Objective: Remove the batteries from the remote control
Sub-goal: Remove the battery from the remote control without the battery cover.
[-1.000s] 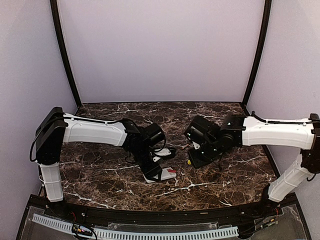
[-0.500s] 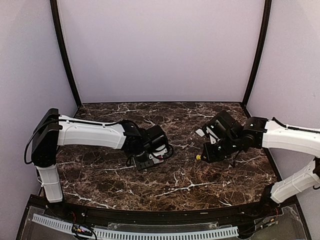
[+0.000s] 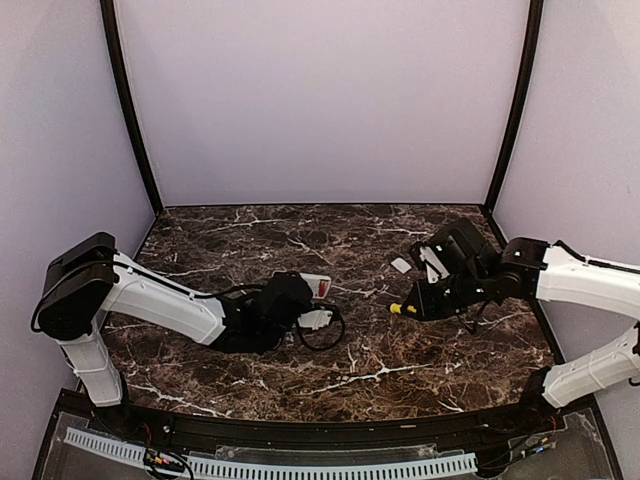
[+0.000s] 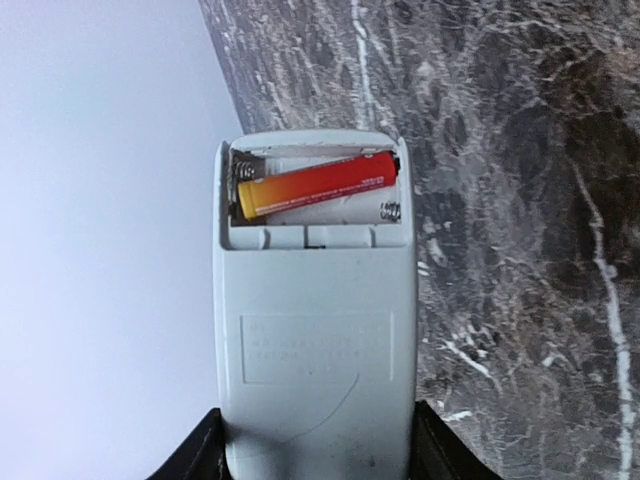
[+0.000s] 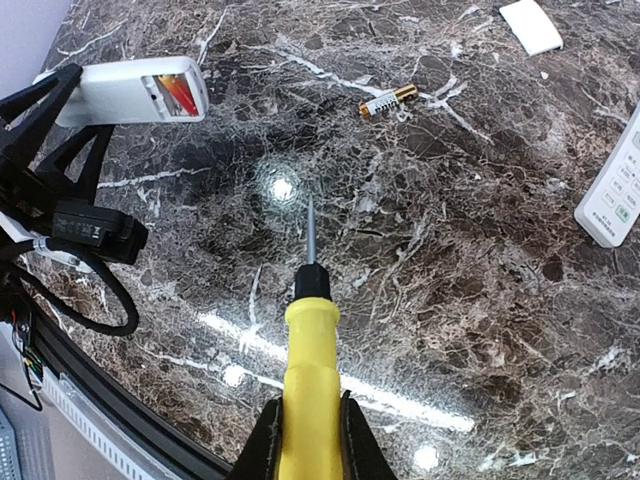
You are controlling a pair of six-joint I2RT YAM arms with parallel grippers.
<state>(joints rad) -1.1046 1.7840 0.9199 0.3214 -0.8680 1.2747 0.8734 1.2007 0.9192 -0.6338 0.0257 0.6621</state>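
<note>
My left gripper (image 4: 317, 442) was clamped on the lower end of the white remote control (image 4: 315, 330), one finger against each long edge, with its back facing my wrist camera. The battery compartment at the remote's far end, well beyond my fingertips, stood uncovered. One red battery (image 4: 315, 185) lay across it, and a bare spring (image 4: 390, 210) showed in the slot beside it. My right gripper (image 5: 308, 435) was clenched on the yellow handle of the screwdriver (image 5: 310, 350), whose tip pointed out over the marble table (image 5: 450, 280) and touched nothing. A loose battery (image 5: 388, 101) lay on the table beyond that tip, well apart from both sets of jaws. A white back cover (image 5: 531, 25) and a second remote (image 5: 612, 190) lay farther off.
</note>
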